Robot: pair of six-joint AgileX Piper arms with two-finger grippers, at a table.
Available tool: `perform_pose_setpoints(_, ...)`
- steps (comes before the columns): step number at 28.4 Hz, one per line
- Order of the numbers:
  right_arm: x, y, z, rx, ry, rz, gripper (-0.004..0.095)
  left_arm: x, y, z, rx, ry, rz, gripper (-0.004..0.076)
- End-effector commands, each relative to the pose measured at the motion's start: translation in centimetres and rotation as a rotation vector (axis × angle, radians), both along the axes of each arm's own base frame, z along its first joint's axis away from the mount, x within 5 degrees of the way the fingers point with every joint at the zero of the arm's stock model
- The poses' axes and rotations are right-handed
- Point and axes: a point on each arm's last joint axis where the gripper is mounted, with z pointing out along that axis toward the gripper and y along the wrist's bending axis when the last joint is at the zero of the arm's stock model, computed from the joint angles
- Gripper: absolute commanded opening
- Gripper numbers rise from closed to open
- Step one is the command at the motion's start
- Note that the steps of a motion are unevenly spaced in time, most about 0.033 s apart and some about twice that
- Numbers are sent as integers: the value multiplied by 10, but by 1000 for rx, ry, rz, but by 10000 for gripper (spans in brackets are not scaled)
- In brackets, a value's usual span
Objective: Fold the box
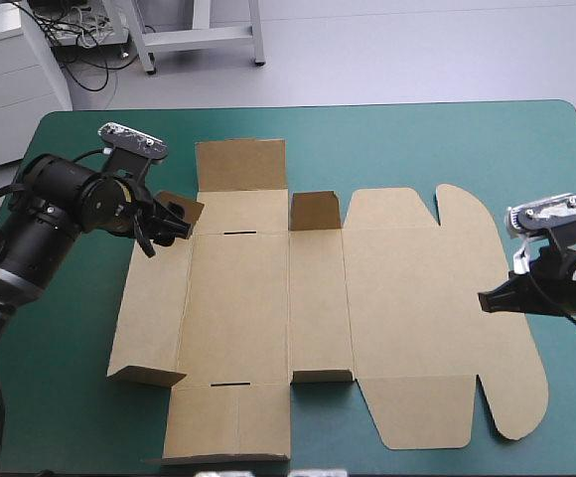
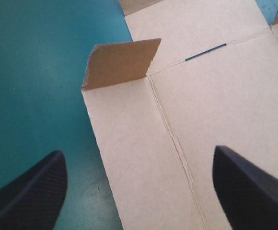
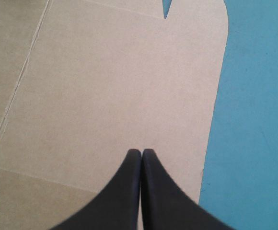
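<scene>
The box [image 1: 367,298] lay as a flat brown sheet across the middle of the counter [image 1: 417,139], reaching almost to its 6 o'clock edge. Most panels lay flat. A short tab [image 1: 316,211] stood upright near the sheet's centre, toward 12 o'clock, and a corner flap [image 1: 185,211] was raised at the sheet's 10 o'clock corner. Low flaps were also lifted along the 6 o'clock side.

The left hand [image 1: 174,224] hovered at that 10 o'clock corner, its black fingers well apart, one over the teal-green cover and one over the board, with the raised corner flap [image 2: 120,62] just ahead of it. The right hand [image 1: 489,298] sat at 3 o'clock, fingers pressed together in one point [image 3: 141,152] over the rounded end panel, close to its edge.
</scene>
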Motion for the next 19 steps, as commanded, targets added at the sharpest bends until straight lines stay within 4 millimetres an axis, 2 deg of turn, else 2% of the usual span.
perform_pose_setpoints(1, -18, 0, 8, 14, -97, -9, -18, -3, 8, 14, -27, -33, 33, 627)
perform_pose_setpoints(6, -35, 0, 8, 15, -127, -7, -18, 3, 40, 9, -180, 76, 112, 627)
perform_pose_setpoints(10, -40, 0, 9, 15, -139, -7, -18, 4, 71, 7, -351, 128, 154, 627)
perform_pose_setpoints(13, -42, 0, 8, 14, -124, -4, -18, 5, 84, 1, -476, 141, 144, 627)
perform_pose_setpoints(17, -45, 0, 6, 10, -86, 4, -18, 5, 98, -13, -499, 165, 145, 627)
perform_pose_setpoints(19, -45, 0, 5, 10, -85, 4, -18, 3, 105, -32, -458, 219, 161, 627)
